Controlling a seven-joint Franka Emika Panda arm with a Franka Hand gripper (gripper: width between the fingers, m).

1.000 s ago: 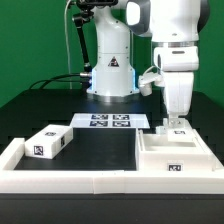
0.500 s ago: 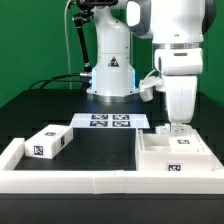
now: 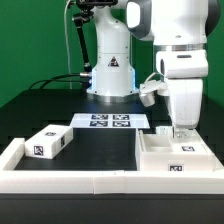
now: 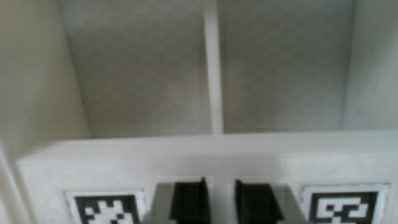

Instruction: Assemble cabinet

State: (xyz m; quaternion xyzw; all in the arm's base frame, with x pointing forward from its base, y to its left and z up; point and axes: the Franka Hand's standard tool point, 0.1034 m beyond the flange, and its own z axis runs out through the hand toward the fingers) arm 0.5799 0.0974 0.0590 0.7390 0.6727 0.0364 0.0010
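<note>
**A:** Where are the fingers (image 4: 178, 205)?

**B:** Drawn together, with only a pale sliver between them, and I see a white tagged piece held. They hang at the far wall of the body (image 3: 172, 160). I can't tell whether they touch it.

**A:** Why there?

**B:** My guess is that, closed on the white piece, they are fitting it into the body. It sits on the surface (image 3: 100, 150) in the near right corner, against the frame (image 3: 90, 180), which would brace it.

**A:** Which way does it face?

**B:** It lies on its back with the opening up, so parts can drop in. Its long axis seems to run left to right, though this angle leaves that unsure.

**A:** Anything else?

**B:** A block (image 3: 48, 141) lies well apart at the near left. The marker board (image 3: 108, 121) is farther back, in the middle.
</note>
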